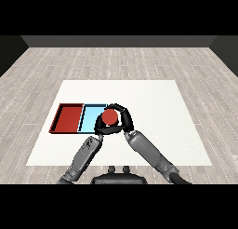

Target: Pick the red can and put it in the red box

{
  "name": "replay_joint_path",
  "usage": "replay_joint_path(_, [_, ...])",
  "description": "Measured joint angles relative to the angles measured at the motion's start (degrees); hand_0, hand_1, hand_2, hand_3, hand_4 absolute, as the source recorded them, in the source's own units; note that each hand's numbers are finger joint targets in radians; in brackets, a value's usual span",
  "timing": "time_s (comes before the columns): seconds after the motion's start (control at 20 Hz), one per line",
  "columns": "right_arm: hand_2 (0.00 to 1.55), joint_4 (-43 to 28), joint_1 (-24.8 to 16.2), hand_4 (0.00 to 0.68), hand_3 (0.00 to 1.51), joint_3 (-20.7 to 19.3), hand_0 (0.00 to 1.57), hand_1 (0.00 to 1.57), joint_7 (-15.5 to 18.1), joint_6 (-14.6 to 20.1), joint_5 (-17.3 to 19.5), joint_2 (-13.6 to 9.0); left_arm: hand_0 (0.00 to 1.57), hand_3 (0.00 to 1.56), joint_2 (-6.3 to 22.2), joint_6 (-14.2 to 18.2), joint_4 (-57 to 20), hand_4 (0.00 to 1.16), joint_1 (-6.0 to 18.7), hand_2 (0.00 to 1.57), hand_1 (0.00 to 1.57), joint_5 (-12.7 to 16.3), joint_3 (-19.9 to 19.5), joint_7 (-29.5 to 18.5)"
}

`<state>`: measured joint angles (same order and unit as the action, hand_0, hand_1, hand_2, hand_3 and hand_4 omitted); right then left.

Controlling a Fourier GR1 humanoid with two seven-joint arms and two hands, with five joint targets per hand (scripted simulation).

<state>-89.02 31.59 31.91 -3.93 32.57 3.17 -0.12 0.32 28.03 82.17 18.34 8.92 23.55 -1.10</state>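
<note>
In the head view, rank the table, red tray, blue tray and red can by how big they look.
1. Table, by far the largest.
2. Red tray and blue tray: apparently alike; the hands and can hide the blue tray's right part, so no ranking.
3. Red can, smallest, though raised nearer the camera.

The table (153, 125) was white and plain, without any pattern. The floor (116, 60) around it was light grey wood, with long planks and thin pale lines between them. The far wall (119, 41) was dark grey. The red tray (59, 116) had a red bottom and a darker rim. The blue tray (88, 118) beside it was light blue, also with a dark rim. The can (109, 117) was red on its top. The left hand (101, 125) and the right hand (125, 117) were black, and both forearms were grey.
</note>
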Motion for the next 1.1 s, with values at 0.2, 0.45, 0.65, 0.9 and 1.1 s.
replay_joint_path(0.2, [0.0, -0.22, -0.92, 0.0, 0.0, -0.97, 0.0, 0.0, -1.99, -1.78, 2.09, 0.07, 1.57, 1.49, -0.14, -0.25, 0.86, 1.04, 0.25, 1.55, 1.57, 0.29, -0.64, -1.48])
replay_joint_path(0.45, [0.0, -1.2, -1.86, 0.0, 0.0, -1.84, 0.0, 0.0, -3.7, -4.31, 4.3, -0.28, 1.57, 1.49, -0.15, -1.17, 0.47, 1.13, 0.87, 1.57, 1.57, -0.22, -1.79, -2.52])
replay_joint_path(0.65, [0.0, -3.4, -3.87, 0.0, 0.0, -3.48, 0.0, 0.0, -2.74, -5.4, 4.47, -0.42, 1.57, 1.5, 0.3, -1.74, 1.12, 1.13, 0.1, 1.57, 1.57, -2.07, -2.79, -2.82])
replay_joint_path(0.9, [0.0, -8.86, -6.59, 0.0, 0.0, -7.45, 0.0, 0.0, -3.25, -7.51, 3.9, -1.3, 1.57, 1.5, 0.35, -1.7, -0.26, 1.13, -0.15, 1.57, 1.57, -4.17, -3.78, -2.9])
replay_joint_path(1.1, [0.0, -14.69, -11.9, 0.0, 0.0, -9.42, 0.0, 0.0, -2.48, -9.77, 2.19, -2.65, 1.57, 1.48, 0.68, -2.31, -0.06, 1.12, -1.03, 1.57, 1.57, -5.18, -5.37, -2.88])
